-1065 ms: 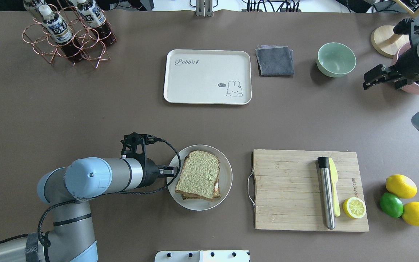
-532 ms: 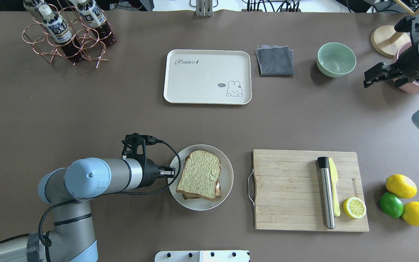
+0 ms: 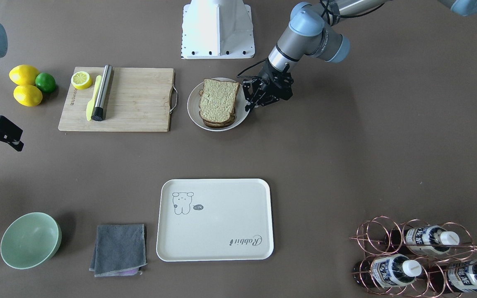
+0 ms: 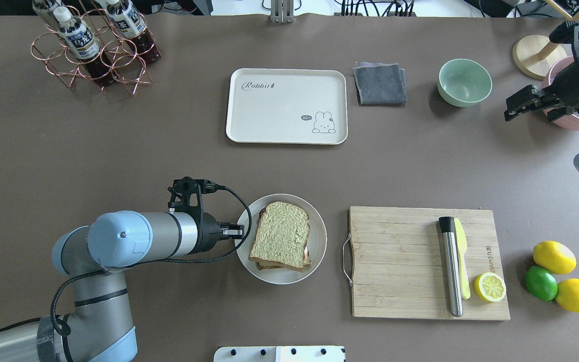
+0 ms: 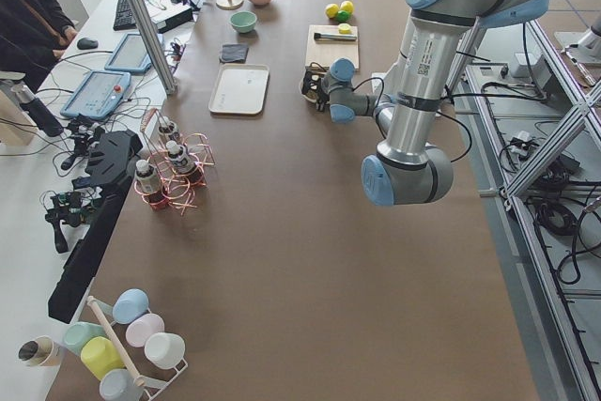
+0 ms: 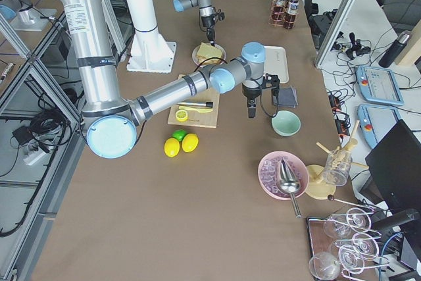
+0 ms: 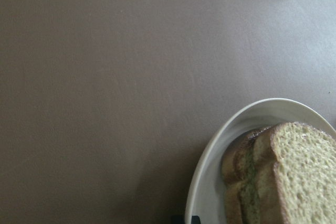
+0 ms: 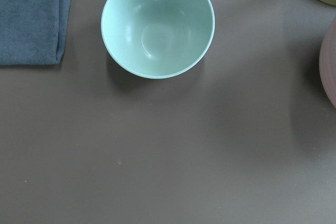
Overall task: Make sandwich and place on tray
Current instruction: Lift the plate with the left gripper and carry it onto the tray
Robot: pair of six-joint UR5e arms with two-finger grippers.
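The sandwich [image 4: 280, 235], two loosely stacked slices of brown-crusted, greenish-tan bread, sits on a round white plate [image 4: 318, 251]. The cream rectangular tray [image 4: 269, 113] lies well apart at the plate's 12 o'clock. The left gripper [image 4: 237, 231] pinches the plate's 9 o'clock rim, fingers nearly closed. Held by one edge, the plate may tilt and the top slice slide toward 3 o'clock. The right gripper [image 4: 513, 108], far off at 2 o'clock, is spread and empty.

The tray [image 4: 286, 106] bears the script "Rabbit" and a small "hi~" bubble beside its cartoon.
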